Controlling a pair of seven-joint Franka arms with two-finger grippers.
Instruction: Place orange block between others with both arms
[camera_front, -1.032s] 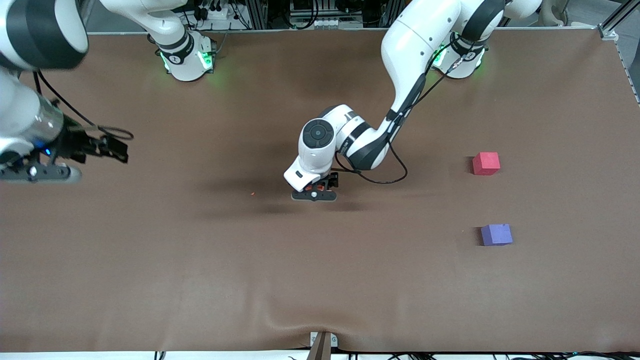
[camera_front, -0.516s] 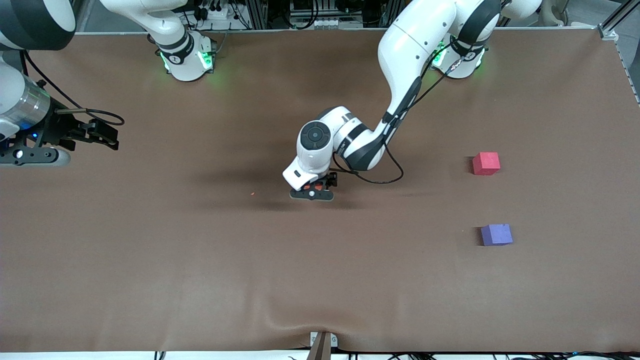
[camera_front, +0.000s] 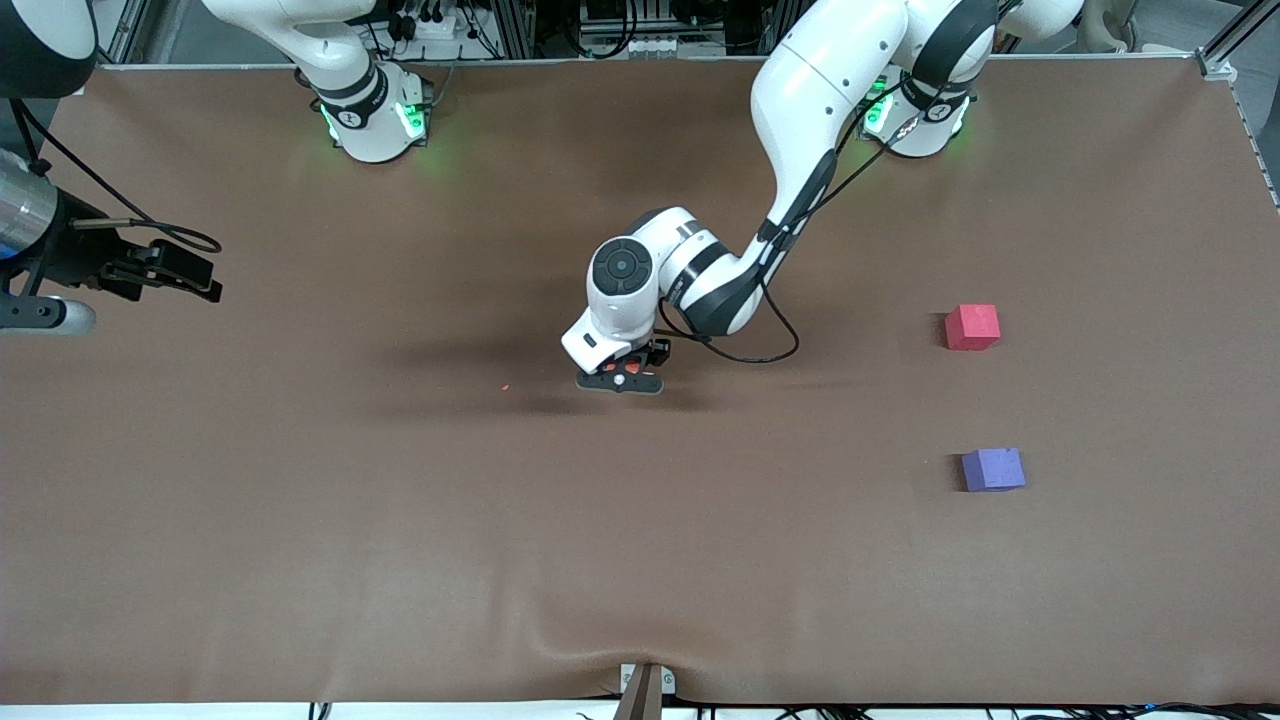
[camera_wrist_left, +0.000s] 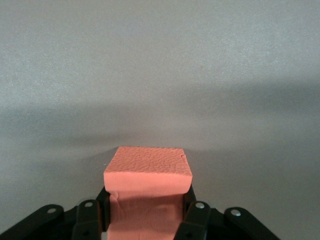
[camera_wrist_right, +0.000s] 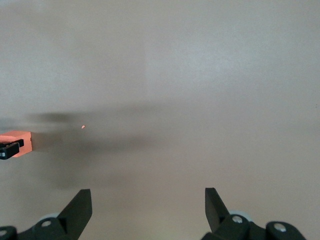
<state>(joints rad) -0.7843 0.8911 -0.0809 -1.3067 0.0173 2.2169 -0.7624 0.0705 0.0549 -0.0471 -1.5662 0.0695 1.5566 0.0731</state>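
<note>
At the table's middle, the left gripper (camera_front: 620, 376) is shut on the orange block (camera_front: 607, 369), which is mostly hidden under the hand in the front view. In the left wrist view the orange block (camera_wrist_left: 148, 167) fills the gap of the left gripper (camera_wrist_left: 145, 202), and the fingers (camera_wrist_left: 189, 200) press into its sides. The red-pink cube (camera_front: 972, 326) and the blue-purple cube (camera_front: 993, 468) lie apart toward the left arm's end, the blue-purple one nearer the camera. The right gripper (camera_front: 200, 280) hangs open and empty over the right arm's end; the right wrist view shows the right gripper (camera_wrist_right: 147, 200) and the distant orange block (camera_wrist_right: 17, 142).
A tiny orange crumb (camera_front: 506, 386) lies on the brown cloth beside the left gripper, toward the right arm's end. The cloth has a fold (camera_front: 600, 640) by the front edge, above a metal bracket (camera_front: 645, 685). The arms' green-lit bases (camera_front: 375, 115) stand along the back edge.
The left gripper has closed on the orange block and shifted slightly. The right arm has drawn back toward its end of the table.
</note>
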